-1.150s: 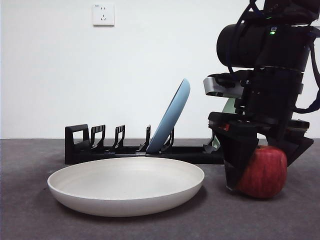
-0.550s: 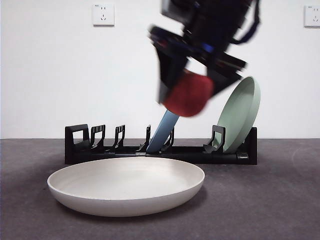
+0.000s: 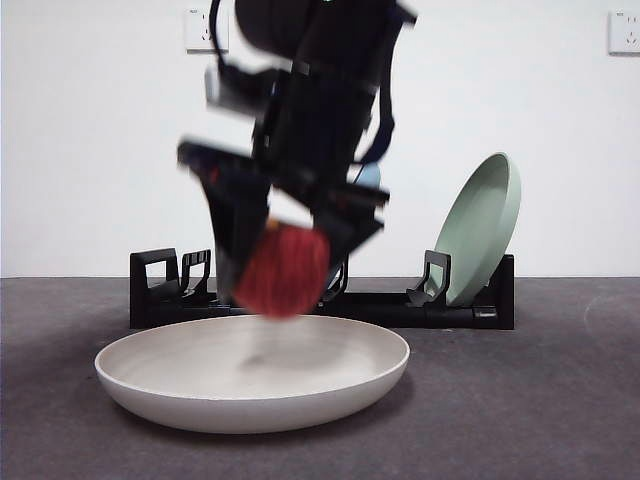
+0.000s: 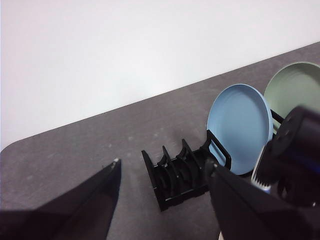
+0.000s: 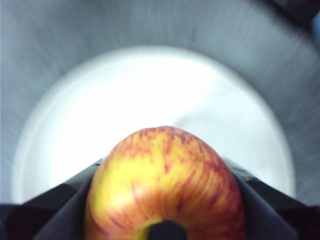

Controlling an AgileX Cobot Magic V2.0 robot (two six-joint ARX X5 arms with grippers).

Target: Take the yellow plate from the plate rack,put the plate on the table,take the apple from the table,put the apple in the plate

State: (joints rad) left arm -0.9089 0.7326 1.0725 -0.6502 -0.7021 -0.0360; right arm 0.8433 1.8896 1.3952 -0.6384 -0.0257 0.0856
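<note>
So the right gripper [image 3: 283, 275] has its two black jaws clamped on either side of the apple [image 3: 283, 271], hanging just above the yellow plate [image 3: 252, 372] and not touching it, roughly over the middle of the bowl and a bit toward the back rim. From the right wrist view the apple [image 5: 165, 192] has its dark stem end facing the camera, so its axis runs up toward the wrist, with pale plate [image 5: 150, 105] on all sides below. The plate lies flat on the table [image 3: 560, 420], just in front of the plate rack [image 3: 300, 300]. The rack runs crosswise, with a blue plate [image 4: 240, 127] and a green plate [image 3: 483, 228] leaning in it. The left gripper [image 4: 162, 172] hovers high with jaws spread wide and nothing between them.
</note>
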